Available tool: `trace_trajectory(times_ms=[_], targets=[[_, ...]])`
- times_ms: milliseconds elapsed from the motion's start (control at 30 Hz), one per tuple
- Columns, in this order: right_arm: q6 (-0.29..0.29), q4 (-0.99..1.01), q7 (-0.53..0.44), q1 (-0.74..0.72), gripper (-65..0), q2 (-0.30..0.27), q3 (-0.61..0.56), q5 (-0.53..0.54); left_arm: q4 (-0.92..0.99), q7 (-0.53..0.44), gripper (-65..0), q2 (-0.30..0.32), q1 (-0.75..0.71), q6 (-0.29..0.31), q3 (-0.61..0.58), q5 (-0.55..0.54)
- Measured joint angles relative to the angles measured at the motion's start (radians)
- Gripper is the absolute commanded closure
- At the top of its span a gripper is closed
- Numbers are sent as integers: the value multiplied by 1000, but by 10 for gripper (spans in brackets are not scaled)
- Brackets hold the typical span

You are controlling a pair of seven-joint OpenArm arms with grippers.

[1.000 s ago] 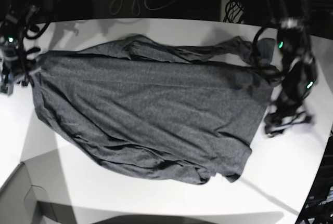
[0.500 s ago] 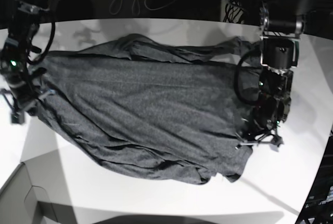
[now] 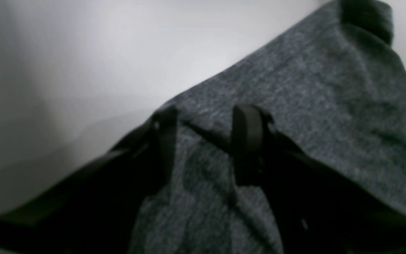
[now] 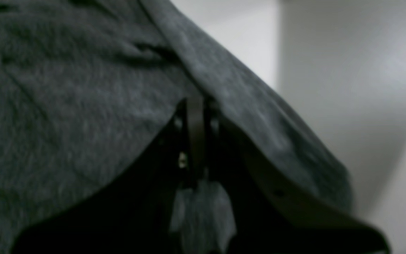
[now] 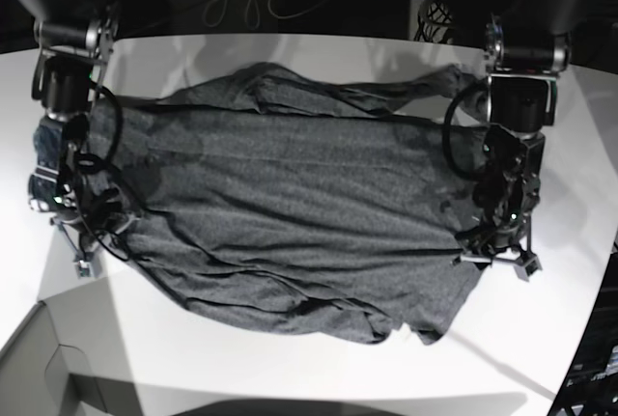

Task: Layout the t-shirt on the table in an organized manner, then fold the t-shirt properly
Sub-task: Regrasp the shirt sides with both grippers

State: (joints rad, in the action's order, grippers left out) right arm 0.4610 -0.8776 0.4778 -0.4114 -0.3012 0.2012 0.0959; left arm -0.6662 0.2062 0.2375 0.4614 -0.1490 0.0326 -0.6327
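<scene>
The main risk is judged to lie in an uneven hold on the t-shirt [image 5: 290, 213]. The right gripper [image 4: 196, 116] is seen in its wrist view with its jaws pressed together on a fold of the shirt's edge, a tuft of cloth showing below them. The left gripper [image 3: 204, 141] is seen with its two fingers parted, cloth lying between and under them and the shirt's edge just beyond the tips; nothing is pinched there. If the shirt is pulled from the right side alone, the fabric can be dragged askew and bunched along the near hem, where creases are already seen in the base view. If the left jaws are closed where they stand, more than one layer may be taken, since a fold line crosses between the fingers. A thin pinch on the right side may also slip under tension.

The t-shirt is spread across the middle of the white table [image 5: 290, 377], wrinkled, with its far edge rolled over and a sleeve bunched at the far corner near the left arm. A grey box corner [image 5: 39, 368] is seen at the table's near corner, apart from the shirt.

Both arms are reached down from the far side of the table, one at each end of the shirt. Each forearm is held steeply downward, with the gripper low at the cloth's side edge, towards the near half of the shirt.
</scene>
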Motion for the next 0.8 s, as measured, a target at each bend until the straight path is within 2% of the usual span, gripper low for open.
trace_trajectory(times_ms=[67, 333, 367, 500, 567, 667, 733, 800], targets=[[2, 111, -72, -46, 0, -16, -38, 1, 4, -6, -262, 1, -1, 19, 0, 0], [-13, 465, -301, -227, 0, -66, -140, -2, -10, 14, -262, 10, -3, 22, 3, -12], [-32, 493, -331, -243, 0, -68, -164, -2, -24, 24, -262, 9, -5, 20, 3, -11], [-257, 573, -480, -285, 0, -56, -242, -5, -131, 85, -262, 11, -46, 2, 3, -19], [-342, 579, -560, -285, 0, -56, -243, -5, -198, 93, -262, 8, -77, -3, 2, -23], [-408, 579, -655, -283, 0, -61, -243, -3, -298, 103, -262, 3, -113, -4, 42, -79], [-410, 578, -694, -286, 0, -63, -243, -1, -354, 93, -261, 0, -124, -4, 96, -110], [-410, 577, -693, -292, 0, -61, -243, -2, -376, 82, -261, 6, -129, -4, 123, -130]])
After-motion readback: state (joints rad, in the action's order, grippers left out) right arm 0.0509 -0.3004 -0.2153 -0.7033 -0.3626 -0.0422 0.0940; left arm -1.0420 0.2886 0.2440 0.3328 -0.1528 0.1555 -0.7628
